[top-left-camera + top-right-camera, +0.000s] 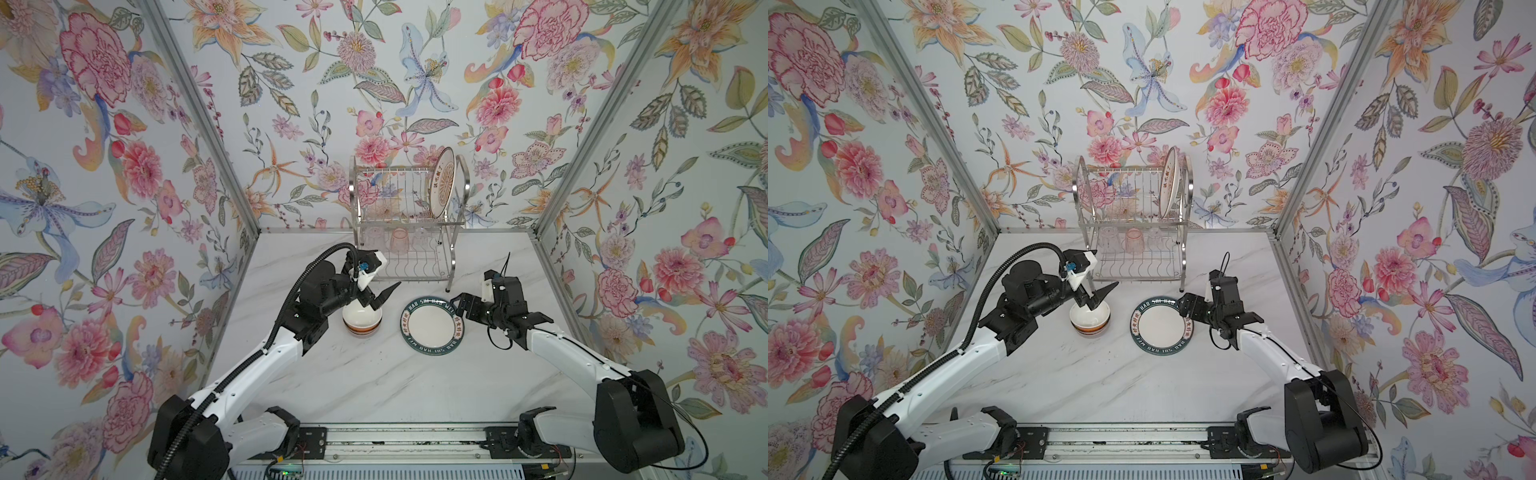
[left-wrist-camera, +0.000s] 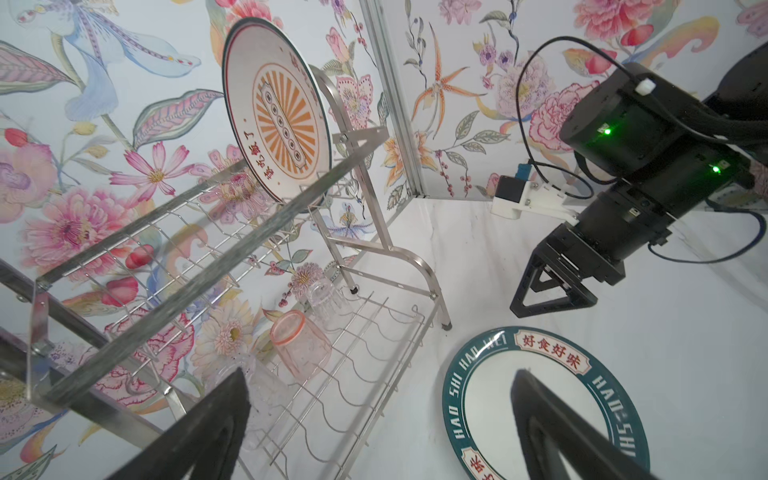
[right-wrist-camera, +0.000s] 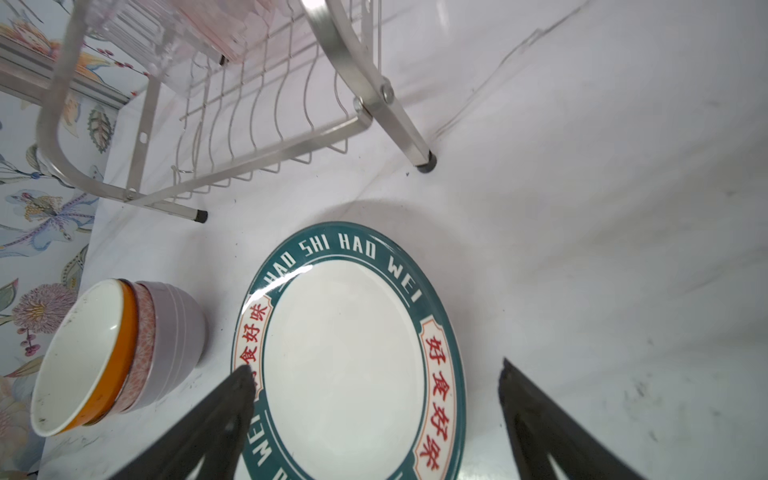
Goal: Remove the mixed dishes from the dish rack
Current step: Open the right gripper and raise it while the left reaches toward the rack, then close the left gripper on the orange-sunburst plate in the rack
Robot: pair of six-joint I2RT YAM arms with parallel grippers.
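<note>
On the left, our left gripper [image 2: 380, 374] hangs over the bowl stack [image 1: 361, 324] with its jaws spread wide and nothing between them. The three bowls are already out on the table [image 1: 374, 382], nested with the orange one inside the patterned one and the lilac one at the bottom.

Behind them stands the dish rack [image 1: 354, 195]. Its lower shelf holds a clear glass [image 1: 371, 237], the pink glass [image 1: 400, 241] and a second clear glass [image 1: 422, 235], all mouth down. Upright at the right end of the upper tier is the sunburst plate [image 1: 444, 185]. We judge these four pieces to be what is left to unload.

In front of the rack, the teal-rimmed plate [image 1: 432, 326] lies flat on the table. Our right gripper [image 3: 374, 370] sits low at its right edge. Its fingers are wide apart and hold nothing, with one over the rim and the other over bare table.

We find no plain white plate on its own. It may lie under the teal-rimmed one, but we cannot tell. The clear glasses are faint against the wires, and the left arm covers part of the bowl stack in both top views.
</note>
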